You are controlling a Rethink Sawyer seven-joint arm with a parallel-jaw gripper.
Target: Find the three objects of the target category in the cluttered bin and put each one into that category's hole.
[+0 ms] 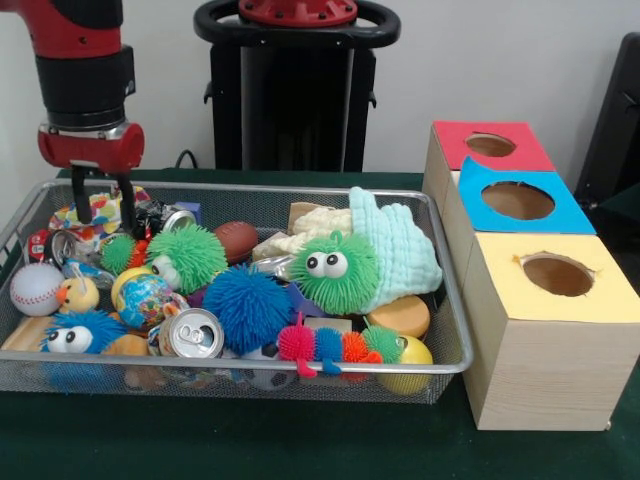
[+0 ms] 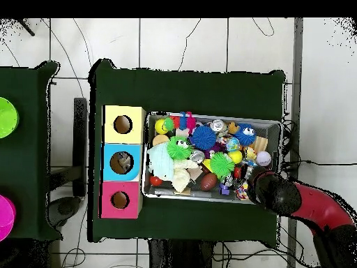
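The wire-mesh bin (image 1: 250, 371) is full of mixed toys and fills the left and middle of the front view; it also shows in the overhead view (image 2: 209, 116). The hole (image 1: 518, 201) in the blue-topped box is the middle one of three boxes to the right of the bin, and shows in the overhead view (image 2: 121, 162). My gripper (image 1: 105, 210) hangs over the bin's far left corner, open and empty, with its fingertips (image 1: 83, 208) just above a colourful toy and a crushed can (image 1: 177, 217). In the overhead view the arm's wrist (image 2: 273, 193) hides the gripper.
The bin holds green fuzzy balls (image 1: 187, 257), a blue fuzzy ball (image 1: 247, 306), a googly-eyed green one (image 1: 333, 270), a can (image 1: 191, 334), a baseball (image 1: 36, 289), a football (image 1: 236, 240), a mint cloth (image 1: 398, 245) and a caterpillar (image 1: 335, 345). A red-topped hole (image 1: 490, 145) and a yellow-topped hole (image 1: 557, 274) flank the blue one.
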